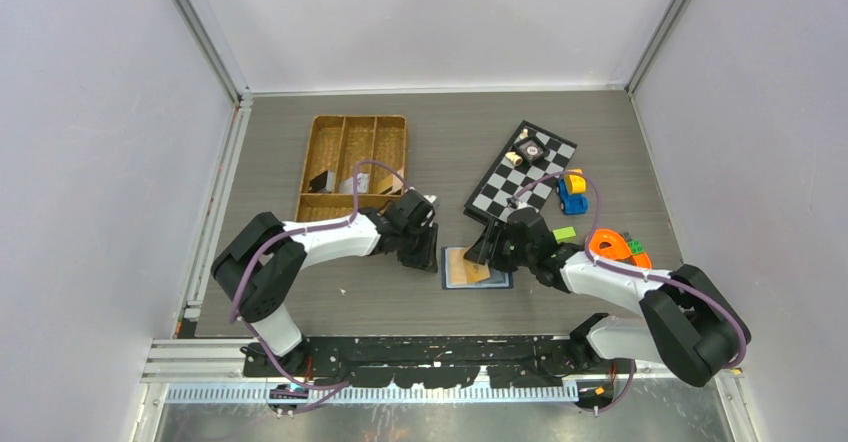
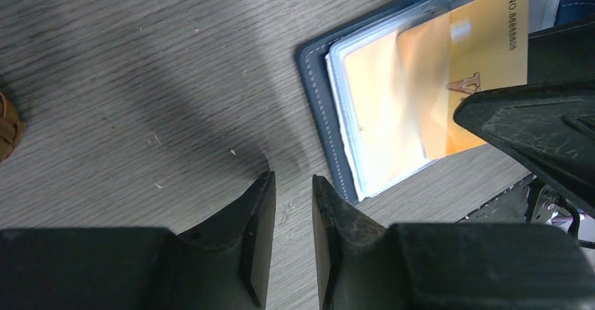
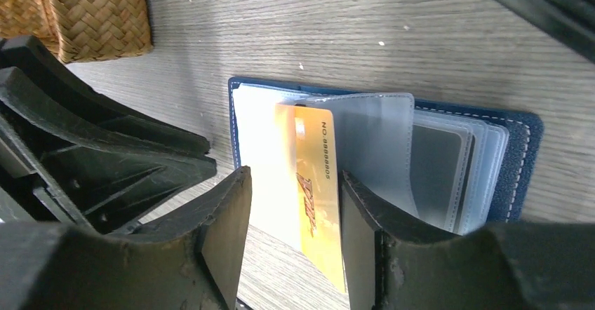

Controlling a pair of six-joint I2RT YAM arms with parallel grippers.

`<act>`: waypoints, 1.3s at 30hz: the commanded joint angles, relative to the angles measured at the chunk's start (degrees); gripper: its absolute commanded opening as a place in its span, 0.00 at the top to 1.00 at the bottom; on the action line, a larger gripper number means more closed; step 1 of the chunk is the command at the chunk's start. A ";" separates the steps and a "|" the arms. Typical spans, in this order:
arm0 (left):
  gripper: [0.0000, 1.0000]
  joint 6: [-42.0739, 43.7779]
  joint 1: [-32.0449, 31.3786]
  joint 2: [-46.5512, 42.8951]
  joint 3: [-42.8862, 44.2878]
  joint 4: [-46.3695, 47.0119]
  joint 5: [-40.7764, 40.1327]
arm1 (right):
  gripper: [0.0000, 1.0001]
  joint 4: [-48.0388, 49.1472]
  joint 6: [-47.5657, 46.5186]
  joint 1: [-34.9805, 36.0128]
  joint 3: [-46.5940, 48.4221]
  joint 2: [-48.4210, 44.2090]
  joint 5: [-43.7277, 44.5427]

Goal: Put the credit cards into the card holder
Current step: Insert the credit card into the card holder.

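Note:
The navy card holder (image 1: 477,268) lies open on the table between the two grippers, its clear sleeves fanned out. An orange-tan credit card (image 3: 316,184) sits partly inside a clear sleeve, its near end sticking out. My right gripper (image 3: 291,173) is open around that end; the card leans against the right finger, with a gap to the left finger. My left gripper (image 2: 293,180) stands narrowly open just left of the holder's edge (image 2: 319,85), with nothing between its fingers. In the wicker tray, a dark flat piece (image 1: 322,180) and a white one (image 1: 352,184) look like cards.
The brown wicker tray (image 1: 355,127) stands at the back left. A checkerboard (image 1: 520,167) with small pieces is at the back right, a blue toy car (image 1: 572,194) beside it. A green block (image 1: 565,233) and an orange toy (image 1: 610,247) lie by the right arm.

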 commanded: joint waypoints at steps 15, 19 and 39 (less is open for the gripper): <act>0.68 -4.10 -1.01 -1.41 0.27 7.21 3.76 | 0.38 -23.10 -6.61 1.89 6.42 -7.97 12.10; 0.68 -4.82 -1.98 0.57 1.03 8.80 4.54 | 0.37 -25.74 -6.55 2.31 7.15 -9.89 13.41; 0.73 -5.80 -2.59 5.77 1.12 11.93 6.26 | 0.53 -20.19 -1.78 2.99 6.28 -5.65 6.33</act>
